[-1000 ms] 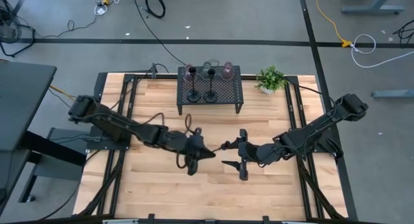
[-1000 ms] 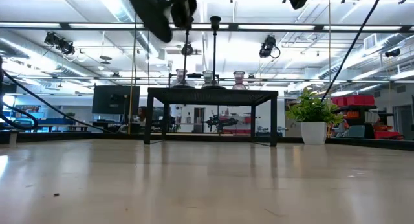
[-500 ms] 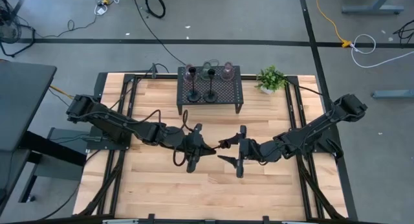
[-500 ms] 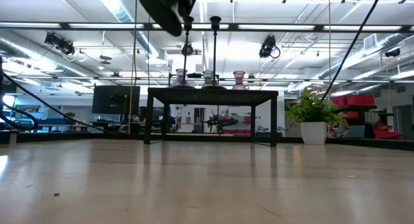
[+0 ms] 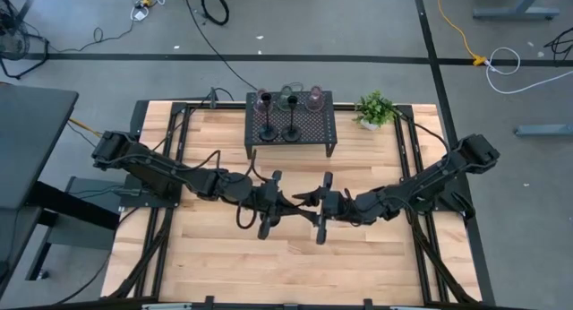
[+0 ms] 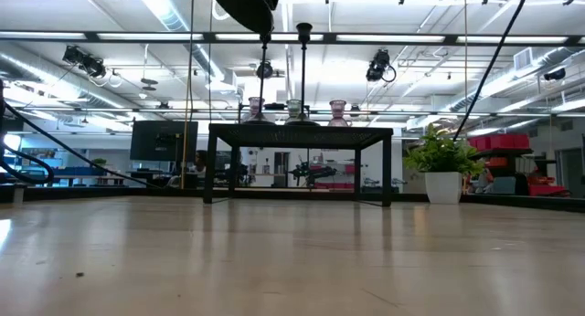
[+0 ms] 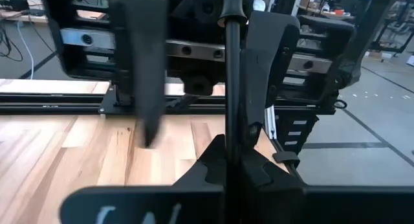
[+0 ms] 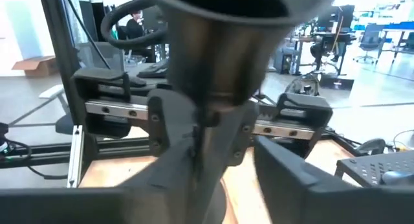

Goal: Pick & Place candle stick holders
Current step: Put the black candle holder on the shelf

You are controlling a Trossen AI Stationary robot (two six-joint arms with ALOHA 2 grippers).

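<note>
Between both pincers, slim black metal stem (image 7: 229, 88).

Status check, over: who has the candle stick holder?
Left gripper shut on black candle stick holder, off the table, mid-table. Right gripper open, straddling its stem. Rack well behind, not in the way.

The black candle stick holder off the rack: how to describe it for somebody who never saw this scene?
On the wooden table, the two arms meet at the middle. The black candle stick holder is in the air there, between the left gripper and the right gripper; its two twins stand on the mesh rack.
</note>
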